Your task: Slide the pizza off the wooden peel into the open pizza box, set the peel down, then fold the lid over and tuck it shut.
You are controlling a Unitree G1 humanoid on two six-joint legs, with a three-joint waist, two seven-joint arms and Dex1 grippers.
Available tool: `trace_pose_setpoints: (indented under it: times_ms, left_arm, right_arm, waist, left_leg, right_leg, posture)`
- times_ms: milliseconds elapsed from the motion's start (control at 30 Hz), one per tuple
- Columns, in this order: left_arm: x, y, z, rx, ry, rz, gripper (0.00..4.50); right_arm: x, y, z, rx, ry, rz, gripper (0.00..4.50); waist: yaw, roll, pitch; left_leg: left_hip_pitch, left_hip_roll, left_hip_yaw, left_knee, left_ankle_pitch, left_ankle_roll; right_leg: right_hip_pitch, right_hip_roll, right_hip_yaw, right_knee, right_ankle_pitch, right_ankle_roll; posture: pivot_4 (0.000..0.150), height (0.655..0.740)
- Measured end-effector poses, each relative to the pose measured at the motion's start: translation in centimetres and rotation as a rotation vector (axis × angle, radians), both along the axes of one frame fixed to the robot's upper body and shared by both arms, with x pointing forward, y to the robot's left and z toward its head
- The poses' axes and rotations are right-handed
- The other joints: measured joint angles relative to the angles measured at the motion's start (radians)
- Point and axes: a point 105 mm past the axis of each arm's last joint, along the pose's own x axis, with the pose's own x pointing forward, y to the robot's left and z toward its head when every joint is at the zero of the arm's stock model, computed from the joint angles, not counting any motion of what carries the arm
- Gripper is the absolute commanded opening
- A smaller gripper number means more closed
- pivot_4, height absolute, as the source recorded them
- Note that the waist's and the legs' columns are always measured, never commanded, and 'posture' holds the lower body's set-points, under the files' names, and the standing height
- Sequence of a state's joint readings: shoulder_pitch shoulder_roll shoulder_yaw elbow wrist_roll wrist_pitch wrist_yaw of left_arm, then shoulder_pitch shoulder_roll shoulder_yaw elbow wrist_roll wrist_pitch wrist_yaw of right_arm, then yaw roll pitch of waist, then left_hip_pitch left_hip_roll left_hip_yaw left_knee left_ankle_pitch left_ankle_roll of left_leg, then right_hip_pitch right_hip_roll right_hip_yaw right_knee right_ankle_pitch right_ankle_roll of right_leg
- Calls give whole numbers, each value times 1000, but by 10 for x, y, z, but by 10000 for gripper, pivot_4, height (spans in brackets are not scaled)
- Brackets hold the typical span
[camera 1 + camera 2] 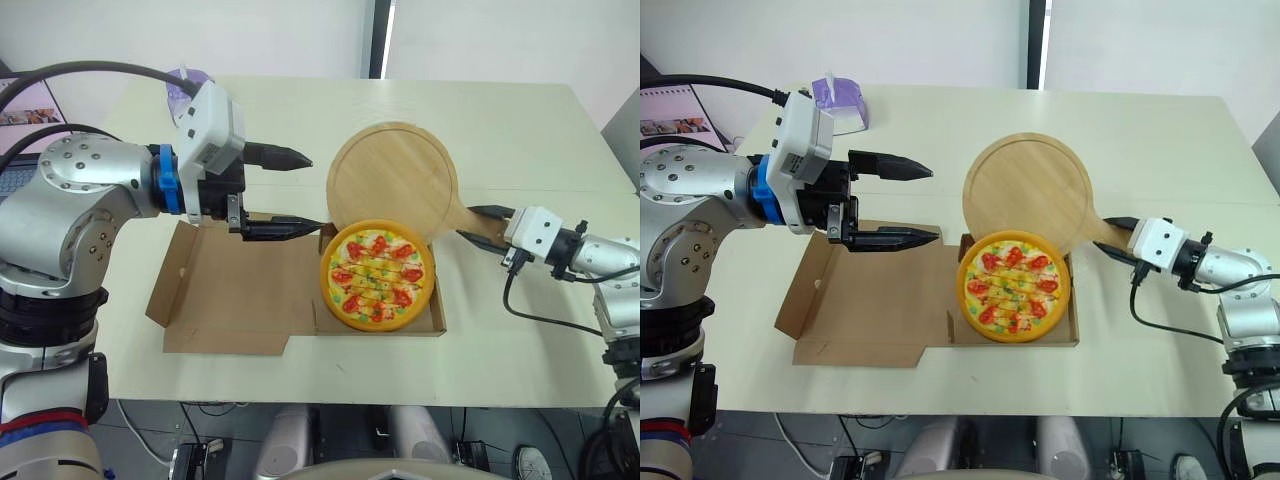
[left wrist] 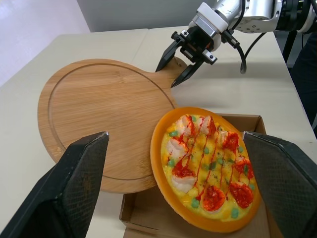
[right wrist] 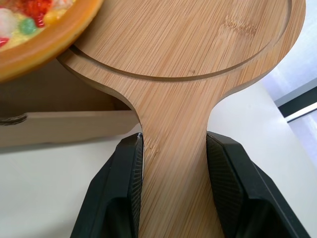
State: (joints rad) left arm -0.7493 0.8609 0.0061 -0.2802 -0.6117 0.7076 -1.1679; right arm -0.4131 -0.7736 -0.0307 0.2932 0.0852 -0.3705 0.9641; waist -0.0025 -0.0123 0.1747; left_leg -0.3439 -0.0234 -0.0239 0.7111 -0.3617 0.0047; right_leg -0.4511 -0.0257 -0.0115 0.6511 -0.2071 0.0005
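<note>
peel [image 1: 390, 175] gripped at handle by right hand [image 1: 478, 224] | left hand [image 1: 314, 192] held open over lid [image 1: 230, 290] | pizza [image 1: 377, 274] in box [image 1: 432, 322], edge propped on peel | peel is best withdrawn low, slowly

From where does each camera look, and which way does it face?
Head pair: on the head, facing forward and down at table, pizza box and pizza; both arms show.
Left wrist: on the left arm, looking between the left gripper's open jaws at pizza and wooden peel; the right gripper shows beyond.
Right wrist: on the right arm, looking along the peel handle clamped in its jaws.
Shared: every view shows peel and pizza.
</note>
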Motion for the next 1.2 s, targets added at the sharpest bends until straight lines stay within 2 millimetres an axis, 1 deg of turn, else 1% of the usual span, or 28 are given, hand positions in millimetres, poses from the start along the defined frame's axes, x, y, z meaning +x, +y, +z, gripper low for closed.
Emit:
trace_pose_setpoints:
  times_ms: [233,467,533,600,767,900,967,1100,1133,1200]
  left_arm:
    - [0,0,1,0,-8,0,45000]
    - [0,0,1,-1,-17,-1,45000]
    - [0,0,1,0,-17,-1,45000]
    - [0,0,1,0,-18,-1,45000]
    - [0,0,1,0,-18,-1,45000]
    - [0,-1,2,-1,-19,-4,45000]
    - [0,-6,4,-20,-24,-21,45000]
    - [-1,-19,6,-69,-18,-63,45000]
    - [-2,-23,5,-81,-11,-78,45000]
    - [-2,-28,5,-102,0,-90,45000]
  right_arm:
    - [11,-2,2,-20,-32,-9,15798]
    - [27,-8,20,-21,-119,-53,15798]
    - [32,-9,28,-12,-144,-60,15798]
    - [33,-9,34,-11,-161,-60,15798]
    - [32,-13,37,-17,-164,-63,15798]
    - [26,-28,31,42,-86,-115,15798]
    - [18,-41,27,77,-13,-166,15798]
    - [-8,-76,16,166,175,-316,15798]
    - [-18,-87,12,192,234,-374,15798]
    - [-30,-103,6,231,297,-463,15798]
  waist:
    - [0,0,0]
    - [-2,0,0]
    - [-3,0,0]
    - [-3,0,0]
    - [-2,0,0]
    - [2,0,0]
    - [7,0,0]
    - [17,0,0]
    - [19,1,0]
    - [22,1,0]
  left_leg:
    - [0,0,0,0,0,0]
    - [0,0,0,0,0,0]
    - [0,0,0,0,0,0]
    - [0,0,0,0,0,0]
    - [0,0,0,0,0,0]
    - [-1,0,0,0,0,0]
    - [-1,0,-1,1,0,0]
    - [-2,0,-1,1,-1,2]
    - [-2,0,0,1,-1,2]
    - [-2,0,0,1,-1,2]
  right_leg:
    - [0,0,0,0,0,0]
    - [0,0,0,0,0,0]
    - [0,0,0,0,0,0]
    - [0,0,0,0,0,0]
    - [0,0,0,0,0,0]
    - [0,0,0,-1,0,0]
    - [0,0,-1,-1,0,0]
    - [0,-1,0,-1,1,1]
    - [0,-1,0,-1,1,1]
    - [0,0,0,-1,1,1]
  posture:
    - [1500,7400]
    - [1500,7400]
    - [1500,7400]
    - [1500,7400]
    - [1500,7400]
    - [1500,7400]
    - [1500,7400]
    - [1500,7400]
    - [1500,7400]
    - [1500,7400]
